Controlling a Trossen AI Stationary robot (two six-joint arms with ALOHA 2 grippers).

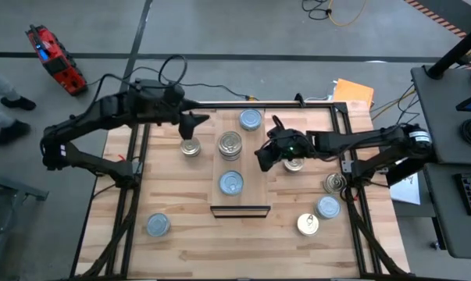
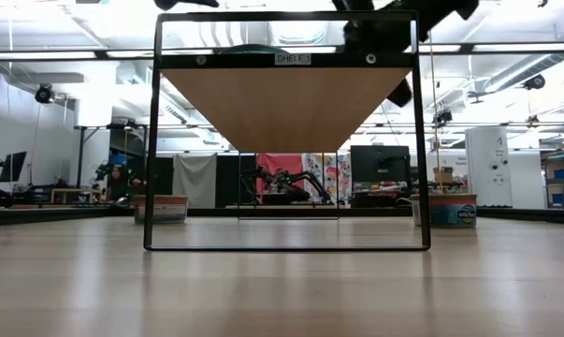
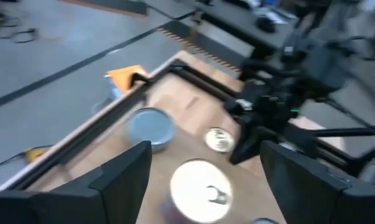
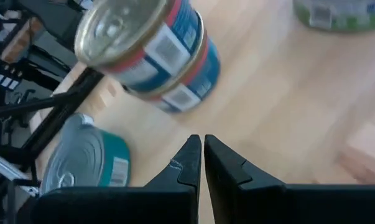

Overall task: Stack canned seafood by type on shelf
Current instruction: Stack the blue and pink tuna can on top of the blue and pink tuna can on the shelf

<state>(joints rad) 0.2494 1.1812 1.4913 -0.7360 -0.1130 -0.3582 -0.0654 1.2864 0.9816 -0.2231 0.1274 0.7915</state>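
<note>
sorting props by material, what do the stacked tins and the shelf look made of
Stacked tins: metal, going by the shiny ringed pull-tab lid, wrapped in a glossy printed label, likely paper. Shelf: pale unfinished-looking wood with visible plank lines, on what looks like a dark metal frame.

Four tins (image 1: pixel 230 144) on shelf (image 1: pixel 218 191); others beside.

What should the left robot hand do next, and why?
Probably lower the left gripper around the gold-topped can just off the shelf and close. Its fingers are open right above that can, which still stands on the table. The right gripper is shut and empty beside the shelf.
</note>
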